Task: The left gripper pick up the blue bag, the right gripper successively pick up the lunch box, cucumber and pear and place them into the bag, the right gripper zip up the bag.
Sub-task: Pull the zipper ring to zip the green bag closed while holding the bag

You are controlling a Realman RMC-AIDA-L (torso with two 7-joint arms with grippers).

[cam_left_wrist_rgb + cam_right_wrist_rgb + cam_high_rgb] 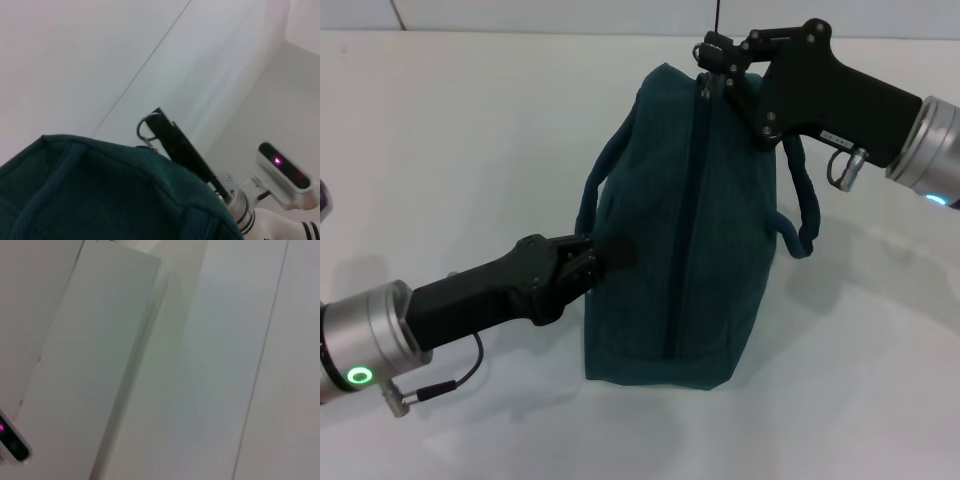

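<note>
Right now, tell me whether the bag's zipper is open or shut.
Shut, as far as shows: the blue bag has its zipper line running closed along the top, with the right gripper at its far end.

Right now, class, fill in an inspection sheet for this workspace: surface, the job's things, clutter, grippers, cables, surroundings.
Surface: white table, bare where visible.
Job's things: blue bag stands upright, zip line looks closed along the top; lunch box, cucumber and pear not seen.
Clutter: nothing seen.
Grippers: left gripper shut on the bag's side, beside its near handle; right gripper at the bag's far top end, by the zip.
Cables: thin black cable looping under the left wrist.
Surroundings: pale wall panels in the right wrist view.
</note>
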